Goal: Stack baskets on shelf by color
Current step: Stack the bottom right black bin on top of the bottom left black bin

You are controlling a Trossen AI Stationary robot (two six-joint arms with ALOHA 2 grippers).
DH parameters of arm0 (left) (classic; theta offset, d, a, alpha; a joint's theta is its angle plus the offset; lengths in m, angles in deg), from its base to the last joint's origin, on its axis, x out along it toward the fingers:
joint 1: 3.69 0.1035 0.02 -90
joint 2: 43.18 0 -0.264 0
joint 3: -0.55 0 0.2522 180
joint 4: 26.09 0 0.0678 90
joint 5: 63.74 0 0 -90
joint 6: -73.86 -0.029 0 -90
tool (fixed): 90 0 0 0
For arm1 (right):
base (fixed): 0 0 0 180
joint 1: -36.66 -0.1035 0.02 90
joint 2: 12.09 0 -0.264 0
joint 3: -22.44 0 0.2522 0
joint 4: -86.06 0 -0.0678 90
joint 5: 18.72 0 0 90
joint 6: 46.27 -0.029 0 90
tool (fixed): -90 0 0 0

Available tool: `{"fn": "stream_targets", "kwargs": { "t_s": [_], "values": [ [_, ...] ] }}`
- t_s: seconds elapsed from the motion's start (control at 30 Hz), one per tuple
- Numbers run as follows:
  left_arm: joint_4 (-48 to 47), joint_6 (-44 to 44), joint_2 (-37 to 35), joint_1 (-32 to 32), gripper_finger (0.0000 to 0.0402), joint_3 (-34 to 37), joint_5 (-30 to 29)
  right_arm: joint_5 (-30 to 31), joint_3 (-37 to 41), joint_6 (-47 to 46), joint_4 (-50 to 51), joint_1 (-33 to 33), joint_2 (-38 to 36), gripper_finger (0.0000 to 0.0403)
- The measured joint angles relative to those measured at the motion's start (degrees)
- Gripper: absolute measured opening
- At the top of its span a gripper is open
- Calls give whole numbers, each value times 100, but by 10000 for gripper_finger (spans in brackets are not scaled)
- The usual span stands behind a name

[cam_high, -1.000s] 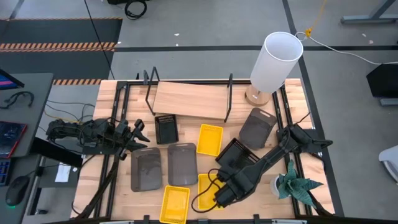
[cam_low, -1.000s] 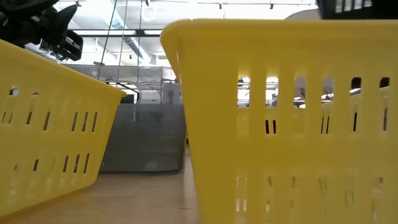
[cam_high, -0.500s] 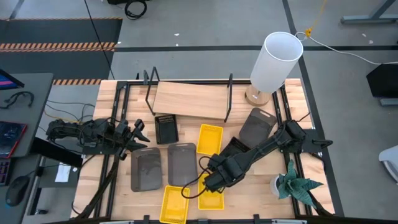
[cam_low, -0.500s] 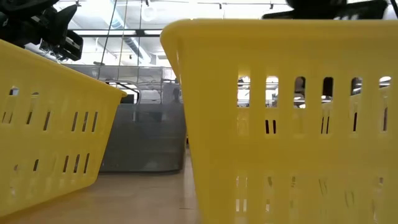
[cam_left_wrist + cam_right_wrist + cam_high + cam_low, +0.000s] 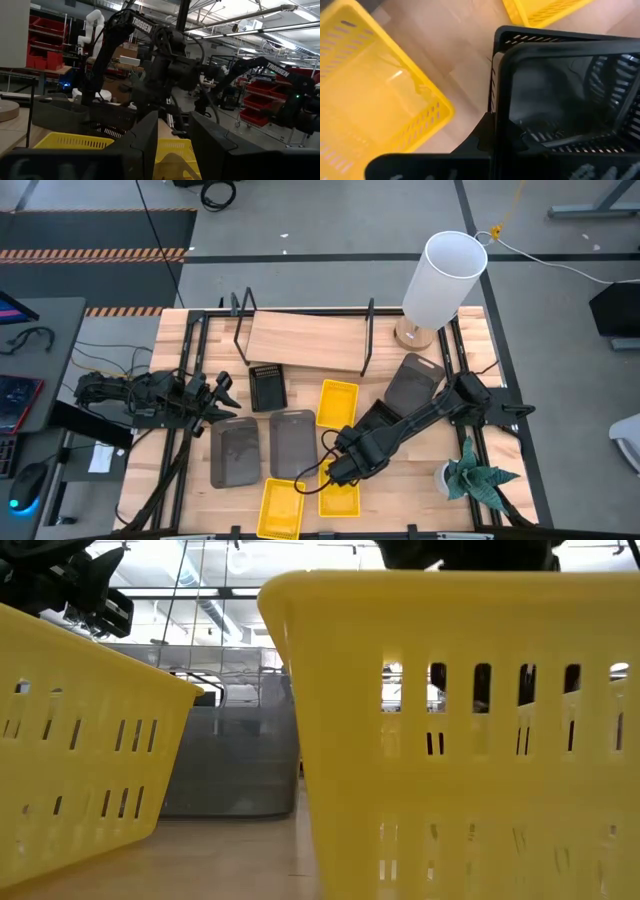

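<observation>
Grip on the black basket [image 5: 560,100]: pinching its thin rim wall between the closed jaws of the right gripper [image 5: 492,134], hanging it beside the yellow baskets, well apart from the shelf [image 5: 305,340]. Showing smooth dark plastic, rectangular, rounded corners, slotted sides; showing glossy yellow plastic with the same slots beside it; showing pale wood plank in black wire frame on the shelf. Having swung left and away from the front edge since a second ago. Waiting at the table's left, left gripper [image 5: 222,390] with jaws parted, holding nothing, unmoved.
</observation>
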Motion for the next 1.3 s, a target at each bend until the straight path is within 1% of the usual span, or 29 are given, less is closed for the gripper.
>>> {"fn": "stream_targets", "kwargs": {
  "t_s": [0.37,0.6,0.77,1.0,1.17,1.3],
  "values": [
    [-2,-2,-2,2,117,0,-1,-23,414,-65,-317,95,0,4],
    [0,-2,-2,0,117,0,-2,-306,804,-19,-754,182,3,8],
    [0,-2,-2,1,117,0,-1,-607,904,23,-691,207,3,40],
    [0,-1,-2,1,117,0,0,-1227,904,525,-486,150,3,86],
    [-1,-1,-2,2,117,0,0,-1574,904,724,-204,128,3,104],
    [0,-1,-2,2,117,0,-1,-1755,869,800,-162,132,3,112]
  ]
}}
